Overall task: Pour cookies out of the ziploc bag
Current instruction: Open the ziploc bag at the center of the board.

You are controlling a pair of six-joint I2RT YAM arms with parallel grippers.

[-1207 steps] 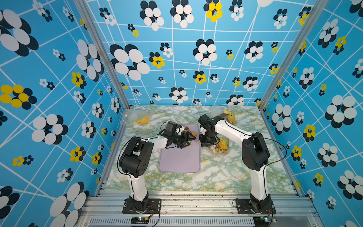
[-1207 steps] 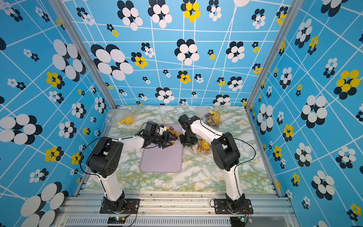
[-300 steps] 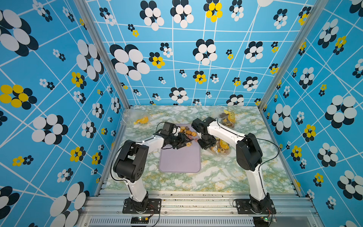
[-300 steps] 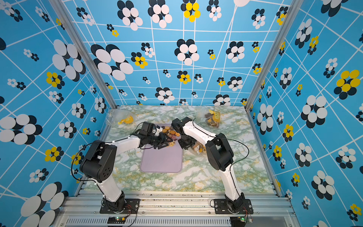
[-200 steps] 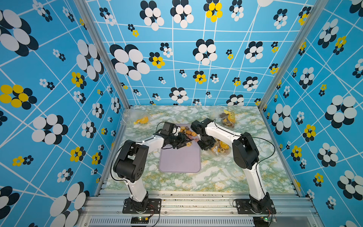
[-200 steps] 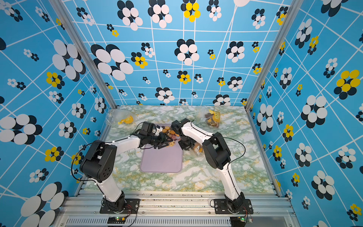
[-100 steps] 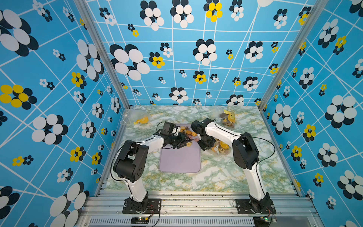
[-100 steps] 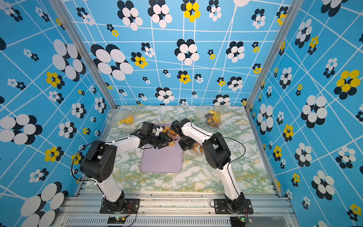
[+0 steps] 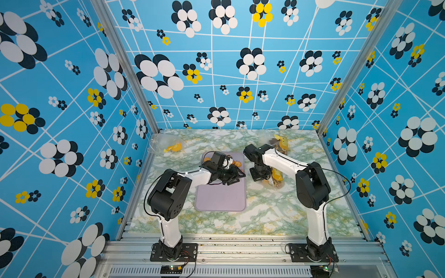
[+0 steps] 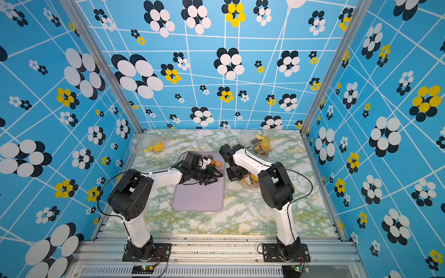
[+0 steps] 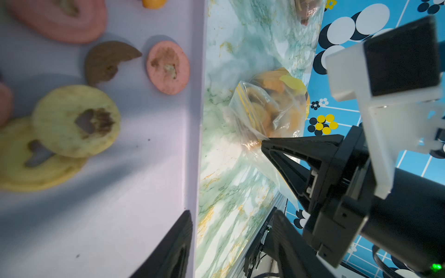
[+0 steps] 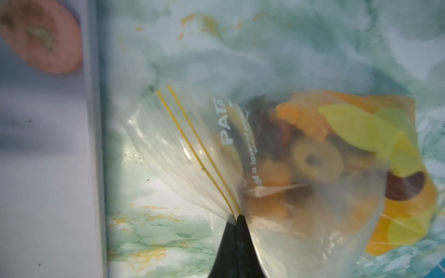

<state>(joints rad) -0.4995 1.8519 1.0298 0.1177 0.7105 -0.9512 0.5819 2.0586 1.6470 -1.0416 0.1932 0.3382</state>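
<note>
**Desk:** In both top views?
**Photographer:** The right end effector (image 9: 258, 177) grips the ziploc bag (image 9: 277, 180) on the counter (image 9: 265, 216), between the tray (image 9: 220, 199) and the counter's right edge. Loose cookies (image 9: 235, 163) sit at the tray's far end.
**Desk:** Left wrist?
**Photographer:** The left end effector (image 11: 232, 214) is half-open and empty above the tray.
**Desk:** Right wrist?
**Photographer:** Jaws are pinched together at the bag's yellow seal, with more cookies inside.

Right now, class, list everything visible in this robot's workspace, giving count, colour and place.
marble-patterned table: one, green-white
flat rectangular plastic tray: one, lilac, table centre
small round and ring-shaped cookies: at least six, pink, brown, yellow, far end of tray
clear plastic zip bag holding cookies: one, yellow seal lines, right of tray
other clear plastic bags: two, far-left and far-right table corners
left pincer: one, black, open, over tray
right pincer: one, black, shut on zip bag
</note>
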